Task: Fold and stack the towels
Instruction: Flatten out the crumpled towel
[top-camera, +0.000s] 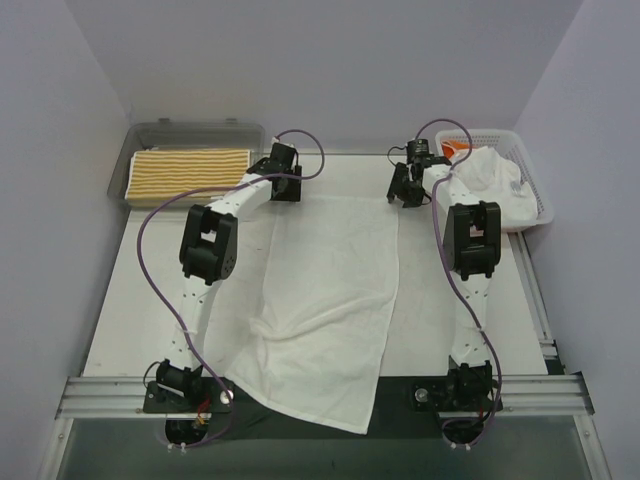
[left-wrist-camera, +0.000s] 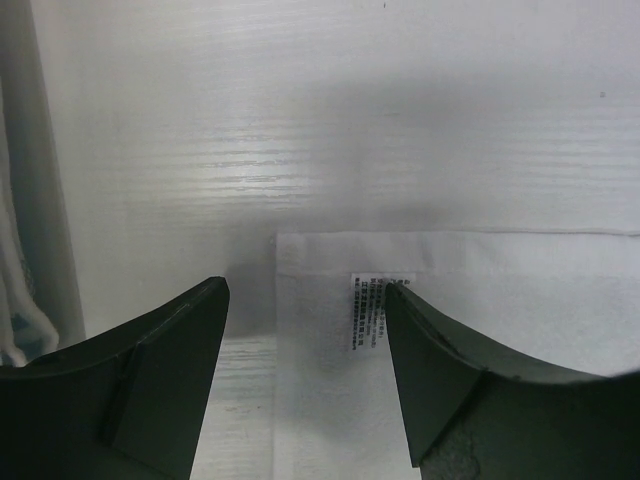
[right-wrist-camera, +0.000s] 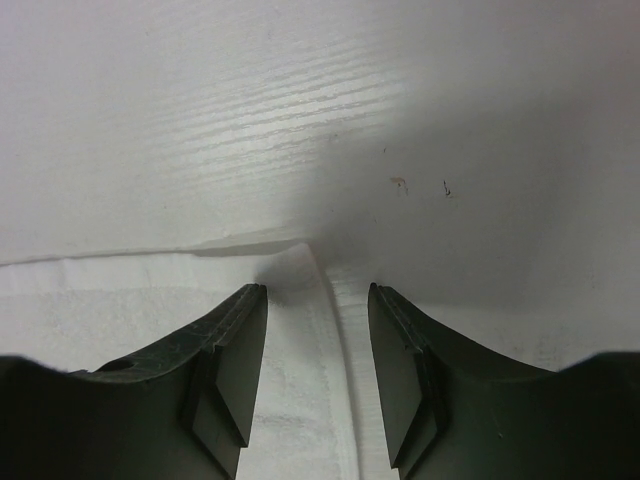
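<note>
A plain white towel (top-camera: 325, 300) lies spread on the table, its near corner hanging over the front edge. My left gripper (top-camera: 283, 186) is open over the towel's far left corner (left-wrist-camera: 300, 260), where a printed label (left-wrist-camera: 368, 310) shows between the jaws. My right gripper (top-camera: 405, 190) is open over the far right corner (right-wrist-camera: 300, 260), its jaws straddling the towel's right edge. A folded yellow-and-white striped towel (top-camera: 190, 172) lies in the grey tray at far left. More white cloth (top-camera: 490, 180) is heaped in the mesh basket at far right.
The clear grey tray (top-camera: 195, 133) stands at the back left, the white mesh basket (top-camera: 530, 175) at the back right with something orange (top-camera: 455, 149) in it. Metal rails (top-camera: 320, 392) run along the front edge. Purple walls close in on both sides.
</note>
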